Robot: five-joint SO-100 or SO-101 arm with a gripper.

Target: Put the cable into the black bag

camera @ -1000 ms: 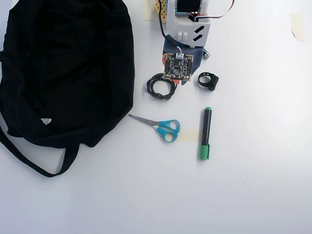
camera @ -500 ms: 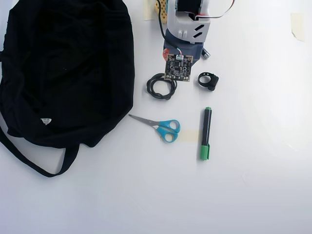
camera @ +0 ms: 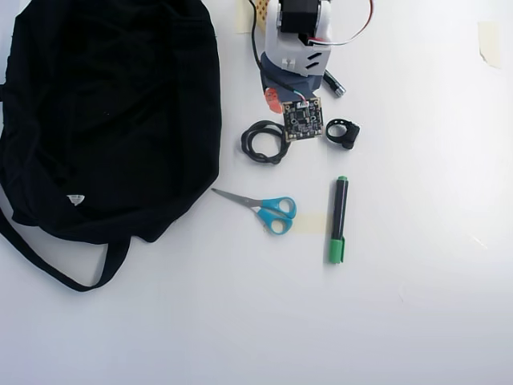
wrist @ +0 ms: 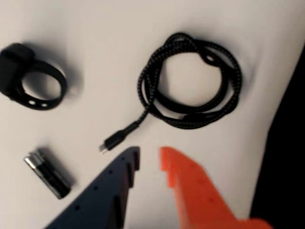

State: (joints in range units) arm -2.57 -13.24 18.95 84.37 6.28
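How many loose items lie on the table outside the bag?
5: cable beside the bag, ring clip right of it, battery by the arm, scissors and marker below. The arm may hide others.

The two-finger gripper [wrist: 148,160] has one dark blue plastic finger [wrist: 112,188] with stepped teeth and one orange plastic finger [wrist: 198,191]. Behind it, the white plastic arm body [camera: 295,50] carries a small black circuit board [camera: 302,120], a black motor and thin coloured wires.

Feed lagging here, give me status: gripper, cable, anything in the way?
Gripper empty, jaws open, above the table near the plug end. Cable coiled on the table, untouched, beside the black bag. Ring clip and small battery nearby, neither blocking.
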